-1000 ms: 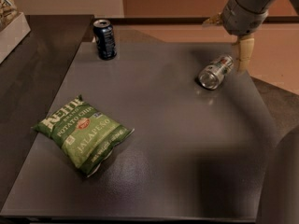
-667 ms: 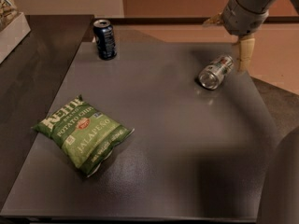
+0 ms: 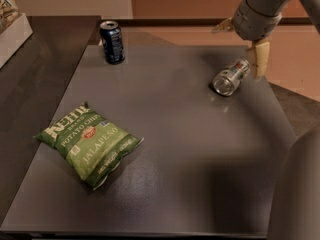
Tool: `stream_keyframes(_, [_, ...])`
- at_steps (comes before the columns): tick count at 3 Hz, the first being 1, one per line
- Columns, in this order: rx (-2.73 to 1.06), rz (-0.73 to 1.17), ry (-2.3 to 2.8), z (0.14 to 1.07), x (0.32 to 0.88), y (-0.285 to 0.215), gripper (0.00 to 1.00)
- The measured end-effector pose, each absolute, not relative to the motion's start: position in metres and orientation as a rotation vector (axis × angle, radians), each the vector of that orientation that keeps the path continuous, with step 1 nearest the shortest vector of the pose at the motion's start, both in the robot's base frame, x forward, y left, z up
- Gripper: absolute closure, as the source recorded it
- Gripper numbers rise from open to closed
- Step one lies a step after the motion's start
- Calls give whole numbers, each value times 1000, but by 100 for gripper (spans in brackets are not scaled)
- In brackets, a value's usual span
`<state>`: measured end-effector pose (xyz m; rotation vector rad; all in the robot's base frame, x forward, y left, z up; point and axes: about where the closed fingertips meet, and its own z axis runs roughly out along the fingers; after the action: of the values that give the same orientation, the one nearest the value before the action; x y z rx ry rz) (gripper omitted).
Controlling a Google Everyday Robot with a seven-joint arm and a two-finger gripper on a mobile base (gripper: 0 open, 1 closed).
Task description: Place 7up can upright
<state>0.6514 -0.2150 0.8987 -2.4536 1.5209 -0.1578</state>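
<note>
Only arm & gripper have shifted slightly vs a sec ago: 7up can [image 3: 230, 77] lies on its side near the table's [image 3: 200, 184] far-right edge, long axis diagonal, shiny end facing front-left, gripper [image 3: 237, 51] spread open above it w/ one finger [image 3: 259, 59] just beside can's far end, arm cut off at top, bare tabletop left & front of can.

dim, soft light falls from above, leaving a dull sheen on the dark desk [image 3: 175, 134] near its far right corner, where the gripper [image 3: 241, 49] hangs by the glinting 7up can [image 3: 230, 76], while a blurred grey mass [image 3: 300, 194] darkens the near right corner.
</note>
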Motion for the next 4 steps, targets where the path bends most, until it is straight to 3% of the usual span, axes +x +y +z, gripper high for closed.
stream_keyframes(4, [-2708,-126,1265,869,646,-229,0])
